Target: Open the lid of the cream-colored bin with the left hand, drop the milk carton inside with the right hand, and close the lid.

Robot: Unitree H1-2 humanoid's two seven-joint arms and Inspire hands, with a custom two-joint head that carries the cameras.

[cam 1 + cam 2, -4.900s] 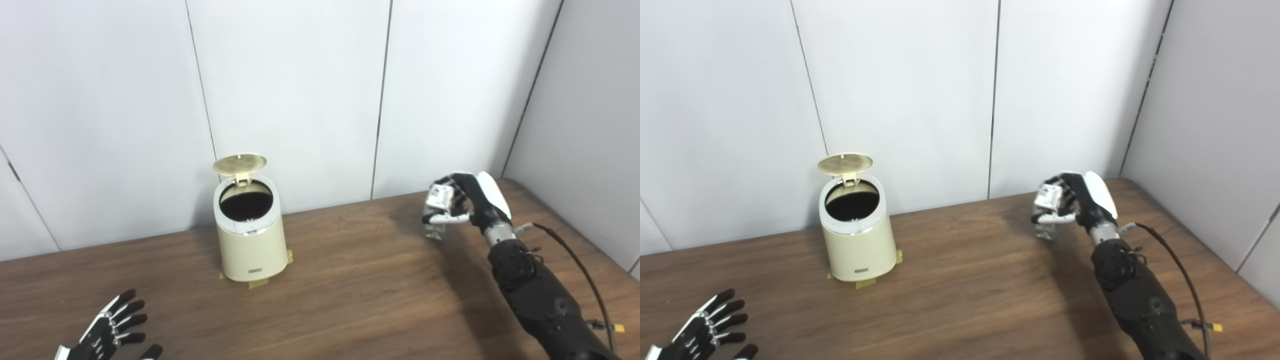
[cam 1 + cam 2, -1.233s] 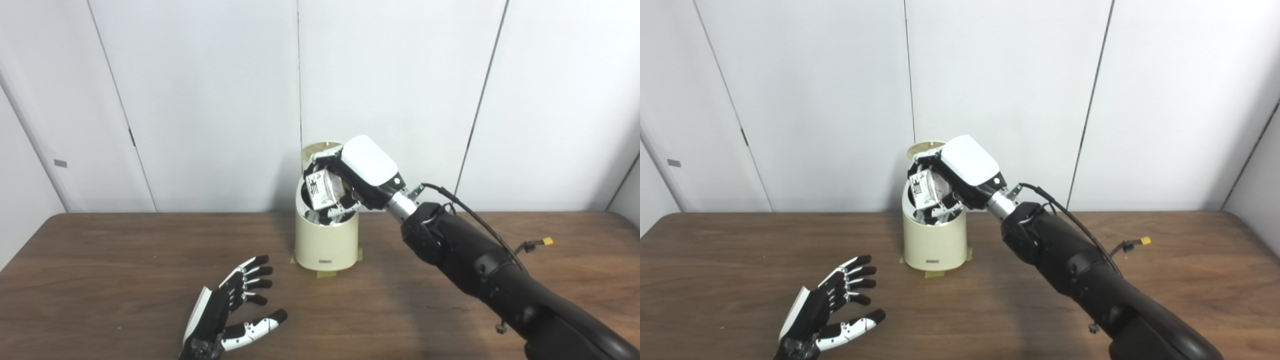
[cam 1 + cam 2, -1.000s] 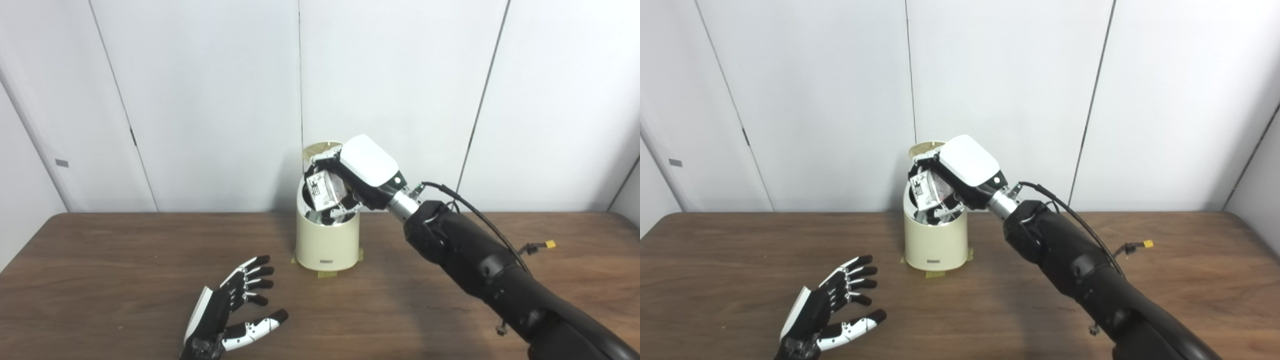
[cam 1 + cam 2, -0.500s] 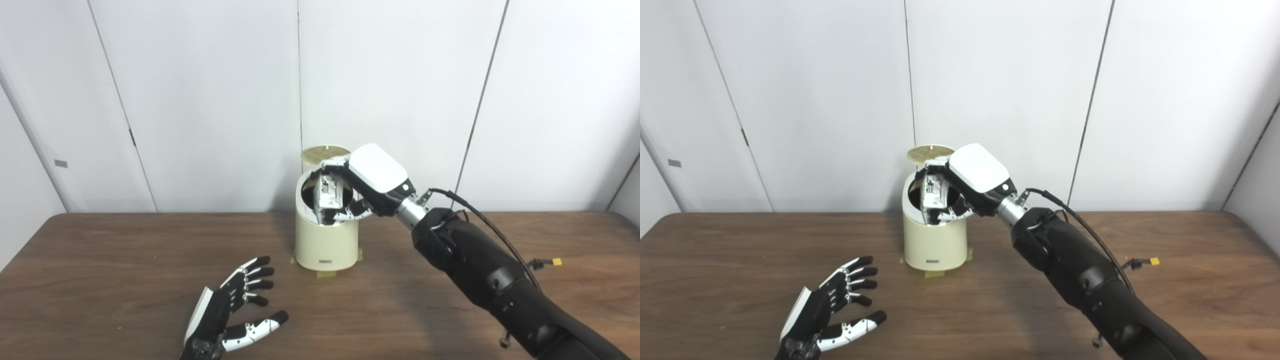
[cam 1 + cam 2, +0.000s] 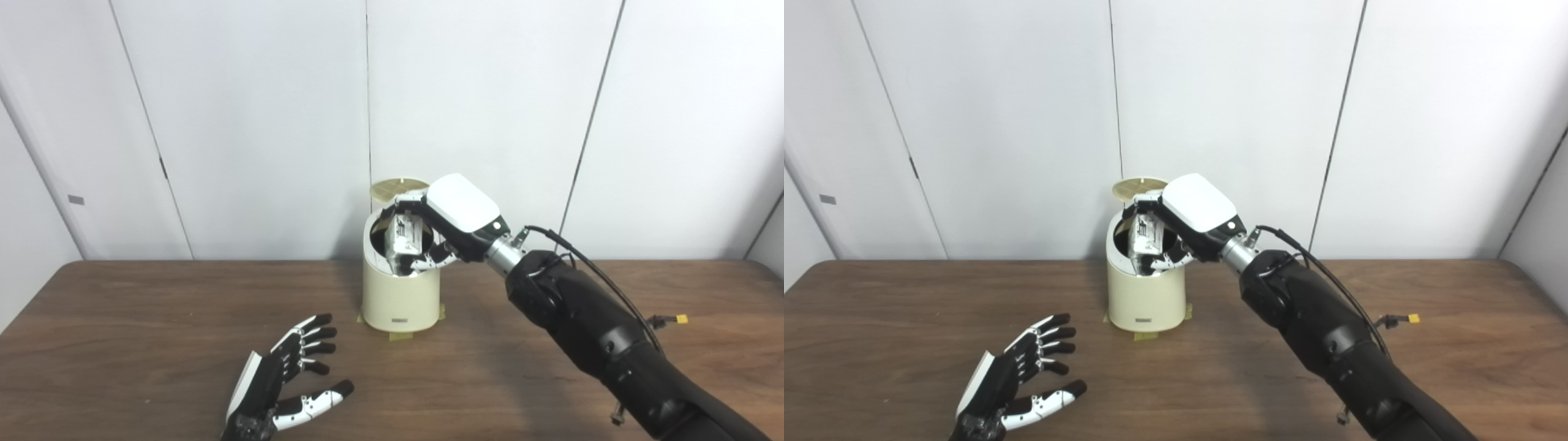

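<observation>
The cream-colored bin (image 5: pixel 398 297) stands at the back middle of the table, its round lid (image 5: pixel 392 187) tipped up and open behind the mouth. My right hand (image 5: pixel 450 223) reaches over the bin's mouth and is shut on the milk carton (image 5: pixel 404 236), which hangs upright in the opening, its lower end above the front rim. In the right eye view the carton (image 5: pixel 1146 236) shows the same way. My left hand (image 5: pixel 288 383) hovers open and empty above the table in front and to the left of the bin.
Yellow tape (image 5: pixel 398 335) marks the bin's base. A white panelled wall (image 5: pixel 245 122) stands close behind the table. A cable (image 5: pixel 612 294) runs along my right forearm. The wooden table (image 5: pixel 122 343) stretches left and right.
Over five seconds the camera turned and my right hand carried the carton from the right to the bin. Then the carton turned upright, still held in my hand at the mouth.
</observation>
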